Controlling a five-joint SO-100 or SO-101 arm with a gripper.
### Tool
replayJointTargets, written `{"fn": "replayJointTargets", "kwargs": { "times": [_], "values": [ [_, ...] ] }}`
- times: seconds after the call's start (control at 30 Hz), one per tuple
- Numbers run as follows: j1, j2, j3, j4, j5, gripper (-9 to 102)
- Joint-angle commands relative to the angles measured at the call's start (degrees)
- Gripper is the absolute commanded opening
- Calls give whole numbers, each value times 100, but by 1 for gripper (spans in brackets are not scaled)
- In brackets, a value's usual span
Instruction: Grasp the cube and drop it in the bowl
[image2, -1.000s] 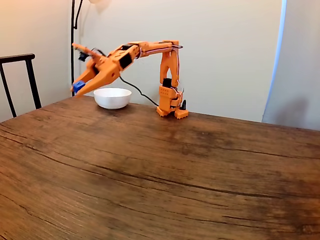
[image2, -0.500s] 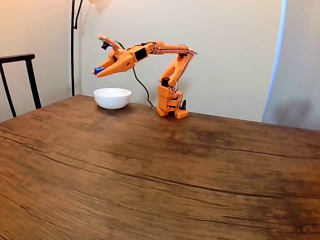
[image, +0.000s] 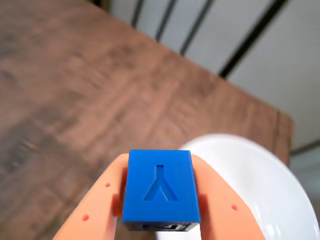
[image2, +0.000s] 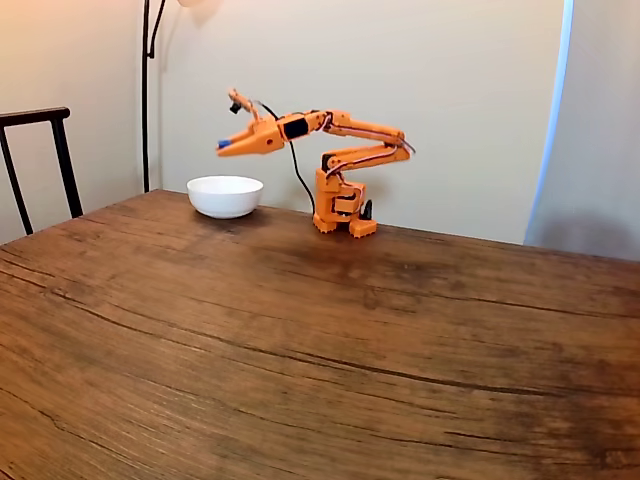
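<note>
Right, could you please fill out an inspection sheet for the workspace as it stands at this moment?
Surface: dark wooden table with strong grain, bare in the foreground.
Job's things: blue cube with a Y-shaped recess on its face, clamped between the orange fingers; white bowl sits upright on the table's far left in the fixed view.
Clutter: nothing seen.
Tool: tool shut on the cube, held in the air above the bowl's level, roughly over it in the fixed view.
Cables: one black cable hangs from the forearm down to the arm's base.
Surroundings: plain wall, black chair at left, dark lamp pole.
</note>
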Motion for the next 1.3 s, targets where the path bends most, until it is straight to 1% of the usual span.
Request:
{"fn": "replayJointTargets", "kwargs": {
  "times": [0.0,0.2,0.37,0.57,0.67,0.77,0.87,1.0,1.27],
  "values": [
    [510,519,167,352,-9,1],
    [1274,1327,870,492,0,1],
    [1362,1494,1020,677,9,4],
    [1547,1494,1020,703,-79,26],
    [1494,1494,1020,668,-88,32],
    [1371,1494,923,703,-97,34],
    [1134,1494,694,729,-97,33],
    [580,1494,308,738,-413,32],
    [-940,1494,-413,738,-580,13]
  ]
}}
